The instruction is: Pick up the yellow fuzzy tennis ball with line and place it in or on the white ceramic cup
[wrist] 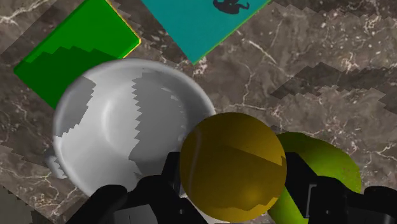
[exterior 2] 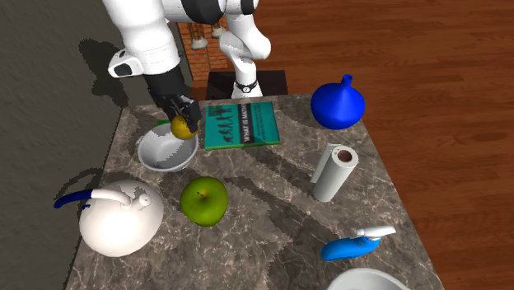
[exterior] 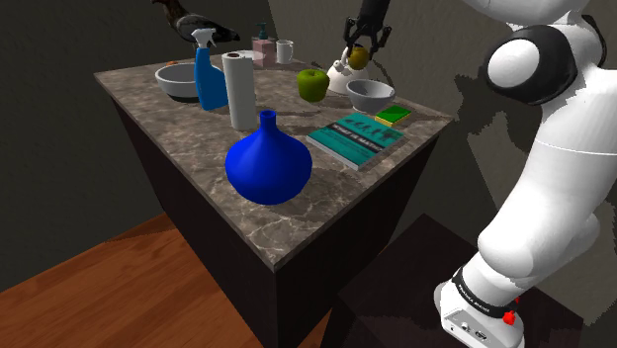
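While the gripper [exterior: 358, 61] pinches the yellow tennis ball [exterior: 358, 56] over the pale bowl [exterior: 371, 96] near the stand-side corner of the table [exterior: 178, 138], the white cup [exterior: 285, 51] waits well apart at the far edge, beyond the teapot [exterior: 340, 82], by the far corner.

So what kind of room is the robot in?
Probably a kitchen, though I can't be sure: a stone-patterned counter holds a white kettle, a paper towel roll and a blue spray bottle.
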`<state>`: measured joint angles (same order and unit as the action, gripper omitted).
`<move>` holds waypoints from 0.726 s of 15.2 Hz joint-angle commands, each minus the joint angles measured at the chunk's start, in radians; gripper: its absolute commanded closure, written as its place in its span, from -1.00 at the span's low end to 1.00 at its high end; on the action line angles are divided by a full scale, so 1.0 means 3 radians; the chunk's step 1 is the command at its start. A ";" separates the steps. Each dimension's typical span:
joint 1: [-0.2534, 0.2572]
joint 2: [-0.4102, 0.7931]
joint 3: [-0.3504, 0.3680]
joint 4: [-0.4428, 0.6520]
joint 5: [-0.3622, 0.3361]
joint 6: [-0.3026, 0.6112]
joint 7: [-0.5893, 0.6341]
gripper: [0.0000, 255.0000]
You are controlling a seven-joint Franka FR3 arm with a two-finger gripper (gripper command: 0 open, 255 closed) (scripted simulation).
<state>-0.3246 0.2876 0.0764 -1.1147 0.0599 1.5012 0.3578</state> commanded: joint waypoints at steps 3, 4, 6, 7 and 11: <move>-0.0214 0.0119 -0.0095 0.0187 0.0052 -0.0091 -0.0299 1.00; -0.0267 0.0148 -0.0118 0.0236 0.0065 -0.0117 -0.0369 1.00; -0.0341 0.0158 -0.0148 0.0209 0.0083 -0.0089 -0.0471 1.00; -0.0341 0.0123 -0.0148 0.0107 0.0084 -0.0023 -0.0477 1.00; -0.0341 0.0007 -0.0150 -0.0252 0.0088 0.0220 -0.0498 1.00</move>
<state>-0.4262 0.3059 0.0318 -1.1525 0.0855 1.5447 0.2113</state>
